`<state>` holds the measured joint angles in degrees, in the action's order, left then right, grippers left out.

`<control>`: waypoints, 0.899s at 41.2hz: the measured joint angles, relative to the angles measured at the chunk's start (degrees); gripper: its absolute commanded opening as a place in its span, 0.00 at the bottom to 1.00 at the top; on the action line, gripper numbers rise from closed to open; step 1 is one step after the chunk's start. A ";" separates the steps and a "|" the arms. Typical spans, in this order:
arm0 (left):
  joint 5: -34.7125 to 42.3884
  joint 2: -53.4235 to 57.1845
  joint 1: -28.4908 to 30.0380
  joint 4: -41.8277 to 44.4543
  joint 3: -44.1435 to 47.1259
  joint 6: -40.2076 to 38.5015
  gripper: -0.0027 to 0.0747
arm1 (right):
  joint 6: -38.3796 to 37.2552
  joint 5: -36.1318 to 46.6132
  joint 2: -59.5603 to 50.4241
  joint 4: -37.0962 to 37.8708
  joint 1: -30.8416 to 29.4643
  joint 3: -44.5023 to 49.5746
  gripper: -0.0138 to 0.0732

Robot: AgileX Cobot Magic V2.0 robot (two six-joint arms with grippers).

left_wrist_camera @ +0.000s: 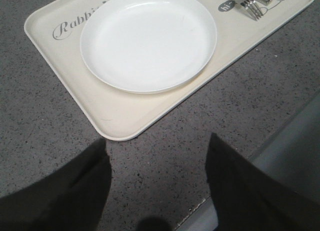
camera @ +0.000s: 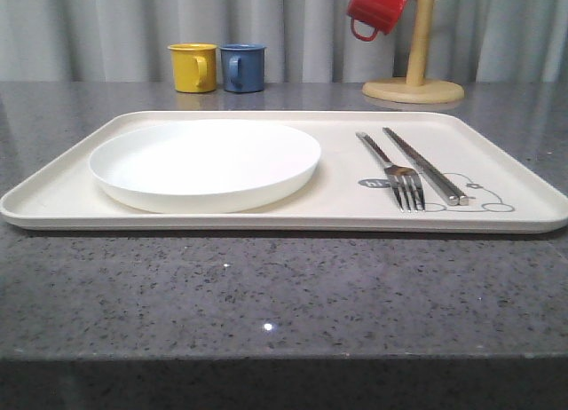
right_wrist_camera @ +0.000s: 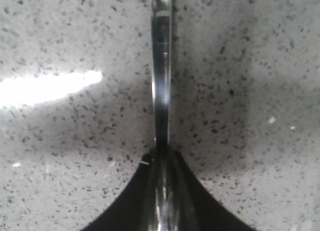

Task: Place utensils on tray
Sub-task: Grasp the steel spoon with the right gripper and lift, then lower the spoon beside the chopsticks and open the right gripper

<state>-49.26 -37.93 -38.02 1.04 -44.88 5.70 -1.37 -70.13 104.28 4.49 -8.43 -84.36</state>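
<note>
a cream tray [camera: 80,184] lies on a speckled grey table [camera: 266,295], the landmark for everything here. on the tray's left half sits a white round plate [camera: 204,161], bare. on its right half a silver fork [camera: 395,172] and a pair of flat metal chopsticks [camera: 426,166] lie side by side, close together, over the grey rabbit drawing [camera: 475,193], the fork on the side nearer the plate. behind the tray, near its far left corner, a yellow mug [camera: 193,67] and a blue mug [camera: 242,67] stand just beside each other; behind its far right corner a red mug [camera: 377,8] hangs from a wooden mug stand [camera: 414,82].

the left gripper [left_wrist_camera: 157,191] hangs above the bare table just off a corner of the tray, its two dark fingers [left_wrist_camera: 65,191] spread wide with nothing between them (the plate and the script word on the tray show beyond). the right gripper [right_wrist_camera: 162,191] is closed tight around a slim shiny metal handle [right_wrist_camera: 161,81], which runs out from the fingertips above the table; which piece of cutlery it belongs to cannot be told, since its far end is cut off.
</note>
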 measured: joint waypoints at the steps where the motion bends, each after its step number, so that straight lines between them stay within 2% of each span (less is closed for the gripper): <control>1: 0.00 0.00 0.00 0.00 0.00 0.00 0.56 | 0.00 0.00 0.00 -0.36 0.00 -0.09 0.10; 8: 0.00 0.00 0.00 0.00 0.00 0.00 0.56 | 0.00 0.09 -1.74 -5.43 2.19 -0.69 0.10; 20: 0.00 0.00 0.00 0.00 0.00 -0.09 0.56 | -0.46 -0.01 -5.81 -16.94 14.02 -0.97 0.10; 27: 0.00 0.00 0.00 0.00 0.00 -0.09 0.56 | -4.99 -0.01 -5.67 -17.98 17.78 -0.97 0.10; 37: 0.00 0.00 0.00 0.00 0.00 -0.09 0.56 | -7.11 0.55 -2.50 -17.86 18.59 -0.97 0.11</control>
<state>-49.26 -37.93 -38.02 1.04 -44.88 5.61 -8.48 -69.58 101.78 -13.37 10.16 -85.33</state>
